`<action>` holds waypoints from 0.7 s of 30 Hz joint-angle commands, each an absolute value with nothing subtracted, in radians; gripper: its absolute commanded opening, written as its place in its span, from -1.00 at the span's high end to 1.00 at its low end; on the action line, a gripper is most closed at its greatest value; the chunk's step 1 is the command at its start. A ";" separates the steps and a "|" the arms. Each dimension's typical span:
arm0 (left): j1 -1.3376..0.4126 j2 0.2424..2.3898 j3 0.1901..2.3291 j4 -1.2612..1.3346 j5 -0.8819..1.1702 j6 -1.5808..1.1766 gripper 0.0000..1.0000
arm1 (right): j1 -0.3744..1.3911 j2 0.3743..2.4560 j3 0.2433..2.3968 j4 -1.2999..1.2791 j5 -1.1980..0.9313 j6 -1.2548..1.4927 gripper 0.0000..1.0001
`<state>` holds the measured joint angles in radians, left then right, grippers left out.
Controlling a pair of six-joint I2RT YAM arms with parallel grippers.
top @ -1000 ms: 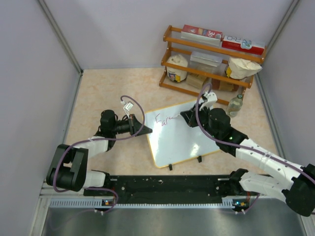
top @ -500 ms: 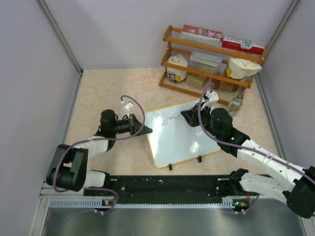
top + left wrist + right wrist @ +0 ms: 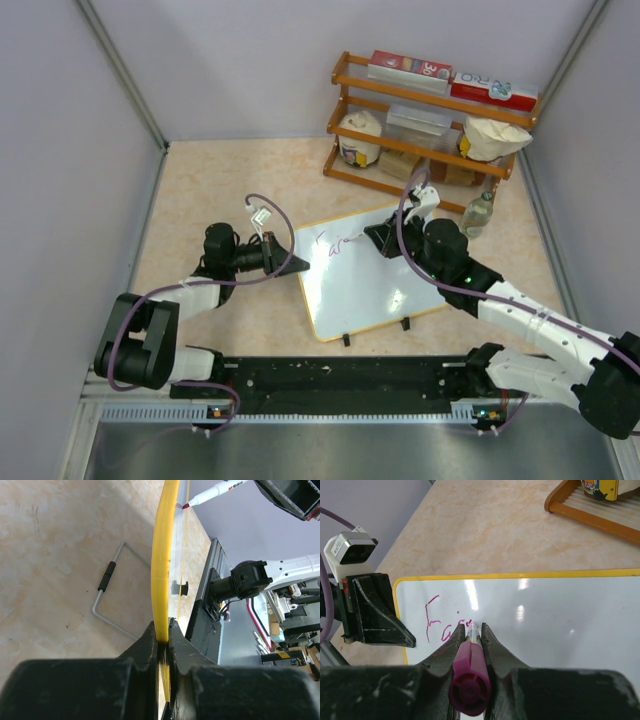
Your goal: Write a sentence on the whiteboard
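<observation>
Resting on the bench [image 3: 220,190], the whiteboard [image 3: 365,280] has its left edge pinched by the left hand [image 3: 163,631]. The right hand [image 3: 470,630] clamps a marker [image 3: 469,682], its tip seemingly touching the board beside the pink sentence [image 3: 440,625], which reads roughly "Fai".

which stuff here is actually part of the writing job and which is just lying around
Part of the job:
- whiteboard
- pink writing begun on it
- marker, held in the right gripper
- left gripper, clamped on the board's yellow edge

Just lying about:
- wooden rack at the back
- red-and-white boxes on its top shelf
- bottle beside the rack
</observation>
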<state>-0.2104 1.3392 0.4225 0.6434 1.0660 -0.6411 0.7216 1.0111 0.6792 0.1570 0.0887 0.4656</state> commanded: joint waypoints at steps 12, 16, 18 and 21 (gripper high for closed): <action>-0.225 1.331 0.436 0.653 1.062 -0.554 1.00 | 0.712 0.996 0.664 0.161 0.078 0.468 1.00; -0.225 1.332 0.436 0.653 1.062 -0.555 1.00 | 0.712 0.983 0.643 0.153 0.069 0.471 1.00; -0.225 1.333 0.437 0.653 1.061 -0.555 1.00 | 0.710 0.976 0.637 0.150 0.066 0.472 1.00; -0.225 1.332 0.437 0.653 1.062 -0.554 1.00 | 0.712 0.969 0.627 0.144 0.060 0.476 1.00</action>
